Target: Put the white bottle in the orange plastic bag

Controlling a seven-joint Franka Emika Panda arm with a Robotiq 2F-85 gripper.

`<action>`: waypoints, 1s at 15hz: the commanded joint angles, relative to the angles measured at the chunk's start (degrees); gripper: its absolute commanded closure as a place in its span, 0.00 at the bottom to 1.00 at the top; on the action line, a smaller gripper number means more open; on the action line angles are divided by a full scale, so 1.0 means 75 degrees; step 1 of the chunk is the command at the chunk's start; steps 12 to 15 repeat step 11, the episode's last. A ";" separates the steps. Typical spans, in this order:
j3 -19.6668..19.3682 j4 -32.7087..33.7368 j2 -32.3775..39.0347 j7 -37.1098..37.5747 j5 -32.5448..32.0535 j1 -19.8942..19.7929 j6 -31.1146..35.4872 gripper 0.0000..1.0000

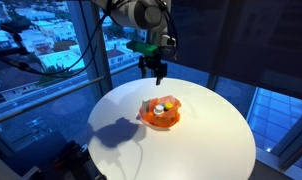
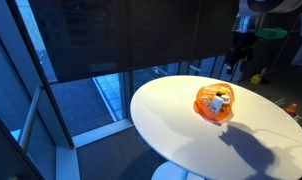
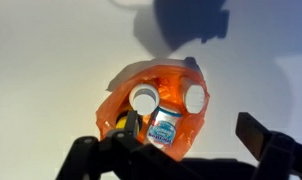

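Observation:
An orange plastic bag lies near the middle of the round white table; it shows in both exterior views. In the wrist view the bag lies open with a white bottle with a blue label lying inside it, white cap pointing away. The bottle also shows in an exterior view. My gripper hangs above the table behind the bag, apart from it, open and empty. In the wrist view its left finger overlaps the lower left part of the bag and its right finger is to the right of the bag.
A second white round item and a yellow object lie in the bag beside the bottle. Large windows stand close behind the table. The table edge drops off to the floor all round.

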 commanded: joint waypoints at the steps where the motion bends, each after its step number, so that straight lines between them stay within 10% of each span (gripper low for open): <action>1: -0.0086 0.0305 -0.0474 0.0641 -0.0674 0.0051 -0.0825 0.00; 15: -0.0061 0.0525 -0.0751 0.0689 -0.0912 -0.0033 -0.1437 0.00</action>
